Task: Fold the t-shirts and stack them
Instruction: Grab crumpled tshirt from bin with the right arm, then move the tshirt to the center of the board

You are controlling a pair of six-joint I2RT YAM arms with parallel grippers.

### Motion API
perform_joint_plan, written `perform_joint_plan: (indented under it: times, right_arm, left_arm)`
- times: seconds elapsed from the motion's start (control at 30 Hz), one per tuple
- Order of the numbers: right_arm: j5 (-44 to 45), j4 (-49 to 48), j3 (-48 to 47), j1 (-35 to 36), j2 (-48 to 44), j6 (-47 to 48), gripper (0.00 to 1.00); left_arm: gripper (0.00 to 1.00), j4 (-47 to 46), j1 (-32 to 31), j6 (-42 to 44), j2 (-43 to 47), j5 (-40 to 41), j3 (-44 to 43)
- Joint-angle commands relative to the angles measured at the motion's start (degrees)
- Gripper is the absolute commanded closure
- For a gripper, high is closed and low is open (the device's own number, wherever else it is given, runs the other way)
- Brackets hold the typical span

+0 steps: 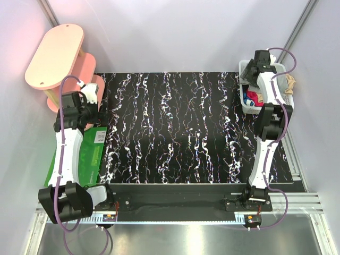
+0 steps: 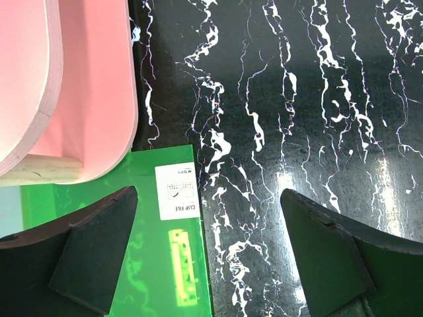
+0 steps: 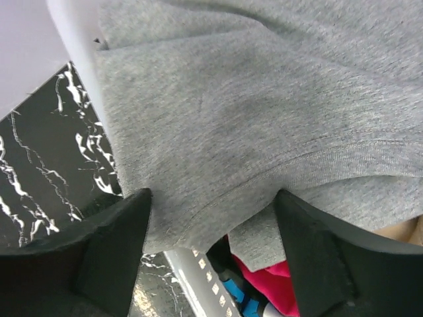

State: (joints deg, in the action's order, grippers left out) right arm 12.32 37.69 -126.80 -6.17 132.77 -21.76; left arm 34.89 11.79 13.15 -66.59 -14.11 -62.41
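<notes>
A heather grey t-shirt (image 3: pixel 251 99) fills the right wrist view, draped over the wall of the white lattice basket (image 3: pixel 192 277). A red shirt (image 3: pixel 271 290) and a bit of blue cloth (image 3: pixel 234 294) lie under it. My right gripper (image 3: pixel 211 224) is open, and its two fingers straddle a hemmed fold of the grey shirt. From above, the right gripper (image 1: pixel 259 62) hangs over the basket (image 1: pixel 243 103) at the table's far right, with red and blue cloth (image 1: pixel 251 98) and a tan shirt (image 1: pixel 289 85) showing. My left gripper (image 2: pixel 208 257) is open and empty above the mat's edge.
A green mat (image 2: pixel 152 264) with a white label lies at the table's left edge, under the left gripper (image 1: pixel 96 109). A pink three-tier shelf (image 1: pixel 56 56) stands at the far left corner. The black marbled tabletop (image 1: pixel 180 127) spans the middle.
</notes>
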Motion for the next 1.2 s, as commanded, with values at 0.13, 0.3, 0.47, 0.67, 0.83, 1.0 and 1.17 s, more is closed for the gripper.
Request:
perform_joint_plan:
  times: [0.13,0.3,0.47,0.67,0.83,1.0,1.17]
  right_arm:
    - [-2.65,0.01,-2.66,-1.47,0.21,-1.01,0.74]
    - [-4.31,0.10,-2.84,-1.47,-2.25,-0.30,1.00]
    - [-8.88,0.19,-3.89,-0.95,-8.82,0.40,1.00]
    - [-10.21,1.24,-6.88,10.28,-21.38,8.30,1.00]
    - [-12.13,4.67,-5.66,27.05,-29.22,12.97,1.00]
    - [-14.51,5.11,-0.73,38.24,-36.17,13.58,1.00]
    - [-12.67,8.79,-5.55,48.26,-36.62,15.96,1.00]
  left_arm:
    - [0.05,-1.41,0.25,0.04,0.67,0.66,0.53]
    - [0.05,-1.50,0.25,0.04,0.58,0.92,1.68]
    - [0.05,-1.67,0.25,-0.40,0.67,-0.13,2.91]
    - [0.07,-1.94,0.34,-1.90,0.05,-1.36,3.44]
    - [0.09,-1.94,0.34,-2.51,1.81,-1.97,4.31]
    - [0.09,-1.41,0.34,-2.34,5.84,-2.50,5.28]
    - [0.09,-0.18,0.34,-2.60,7.78,-3.91,5.20]
